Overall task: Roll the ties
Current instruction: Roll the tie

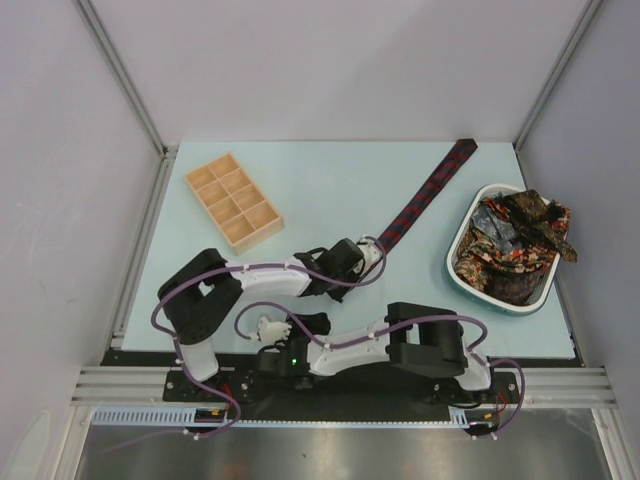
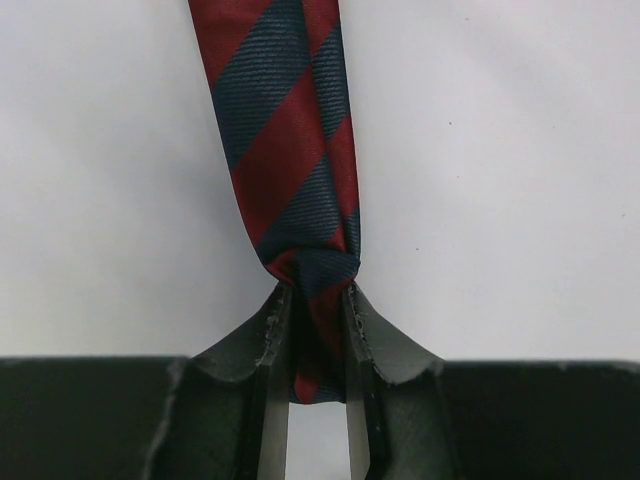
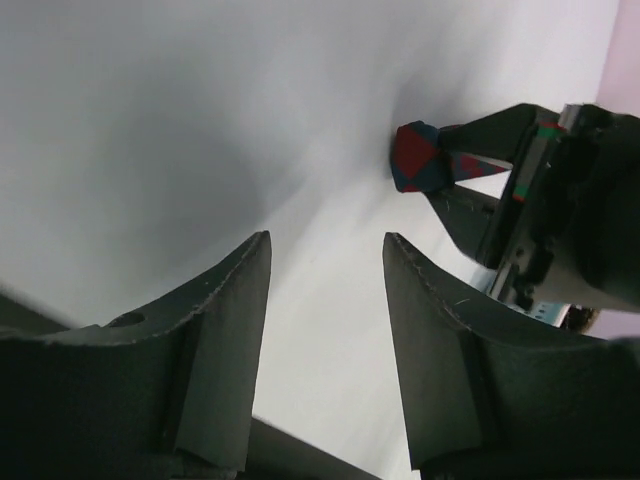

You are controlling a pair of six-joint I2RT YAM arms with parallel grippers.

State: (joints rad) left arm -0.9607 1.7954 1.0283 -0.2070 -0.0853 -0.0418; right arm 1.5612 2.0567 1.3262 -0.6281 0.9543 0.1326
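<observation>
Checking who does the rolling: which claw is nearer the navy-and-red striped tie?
Left. The left claw is clamped on the striped tie at its near end. The right claw stands open and empty, facing that end but apart from it.

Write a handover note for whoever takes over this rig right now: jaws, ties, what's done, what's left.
Left gripper: jaws shut on the narrow end of the striped tie, which lies stretched toward the far right.
Right gripper: jaws open, empty, near the left one.
Other ties are heaped in the bin on the right.
Done: no tie rolled yet.
Left: roll the striped tie, then the rest.
</observation>
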